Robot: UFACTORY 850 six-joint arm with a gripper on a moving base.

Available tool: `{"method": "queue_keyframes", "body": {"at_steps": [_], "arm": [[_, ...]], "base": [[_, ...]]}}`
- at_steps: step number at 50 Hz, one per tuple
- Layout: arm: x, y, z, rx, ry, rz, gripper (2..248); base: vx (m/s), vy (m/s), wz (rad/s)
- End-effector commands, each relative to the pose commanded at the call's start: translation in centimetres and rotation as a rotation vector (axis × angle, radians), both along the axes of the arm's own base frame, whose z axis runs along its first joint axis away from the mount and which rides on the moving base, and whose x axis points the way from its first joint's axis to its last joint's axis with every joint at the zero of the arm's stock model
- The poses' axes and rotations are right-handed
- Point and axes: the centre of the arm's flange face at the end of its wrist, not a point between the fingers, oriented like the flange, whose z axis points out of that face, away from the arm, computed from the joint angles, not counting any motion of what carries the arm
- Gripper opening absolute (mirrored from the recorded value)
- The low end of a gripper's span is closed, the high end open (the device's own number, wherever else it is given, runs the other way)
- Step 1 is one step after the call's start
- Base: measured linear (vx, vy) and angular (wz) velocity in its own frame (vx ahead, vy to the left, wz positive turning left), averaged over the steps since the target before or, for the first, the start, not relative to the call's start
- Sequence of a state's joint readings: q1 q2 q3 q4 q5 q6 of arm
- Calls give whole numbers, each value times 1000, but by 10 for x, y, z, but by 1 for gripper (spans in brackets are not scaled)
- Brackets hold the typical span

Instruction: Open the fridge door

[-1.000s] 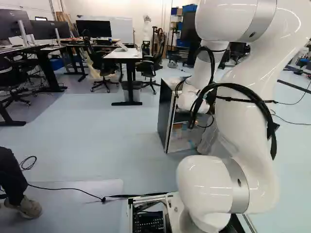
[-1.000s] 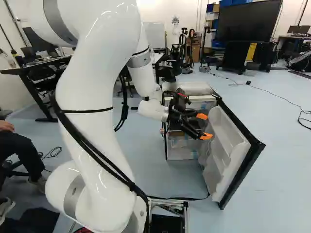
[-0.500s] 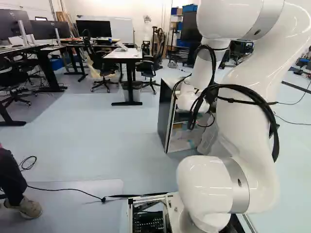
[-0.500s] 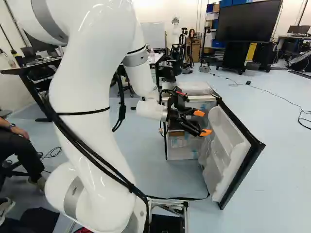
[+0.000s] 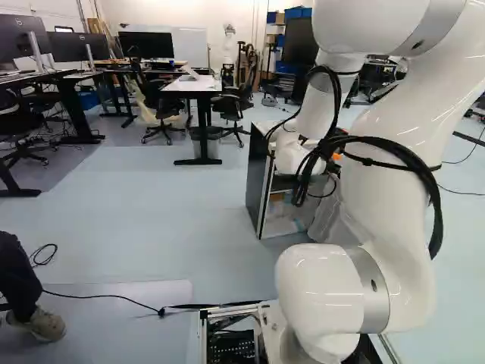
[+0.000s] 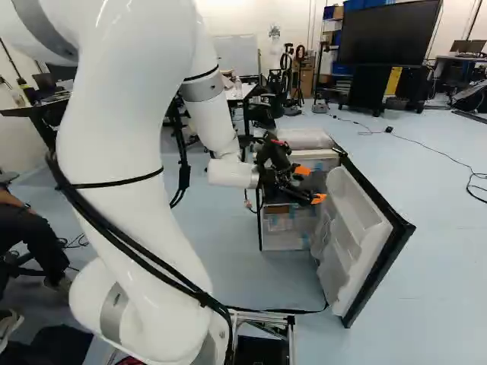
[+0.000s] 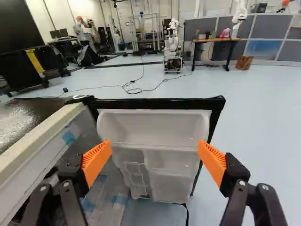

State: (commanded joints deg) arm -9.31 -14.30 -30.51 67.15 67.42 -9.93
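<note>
**Door's wide open; my worry is the retreat**

Black-framed fridge door with moulded white liner [image 6: 354, 228] stands swung well out from the dark-sided, pale-topped fridge cabinet [image 5: 259, 182]. My jaws are spread at the cabinet's open front, pinching nothing, orange pads [image 7: 96, 162] apart. I'd call the task basically done. Main risk: I back out crooked, a pad hooks the liner and drags the door toward the cabinet. Second: slack black cables [image 5: 305, 176] on the white arm [image 5: 386, 220] snag the cabinet's top edge.
</note>
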Motion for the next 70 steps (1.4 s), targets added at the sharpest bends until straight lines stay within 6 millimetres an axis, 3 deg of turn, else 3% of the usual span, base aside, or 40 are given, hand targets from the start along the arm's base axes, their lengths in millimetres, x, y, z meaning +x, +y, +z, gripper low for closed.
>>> {"method": "queue_keyframes", "body": {"at_steps": [32,70], "arm": [[-18,37,17,0,-15,366,247],[-58,92,25,-9,19,846,247]], "base": [[0,0,0],[0,0,0]]}}
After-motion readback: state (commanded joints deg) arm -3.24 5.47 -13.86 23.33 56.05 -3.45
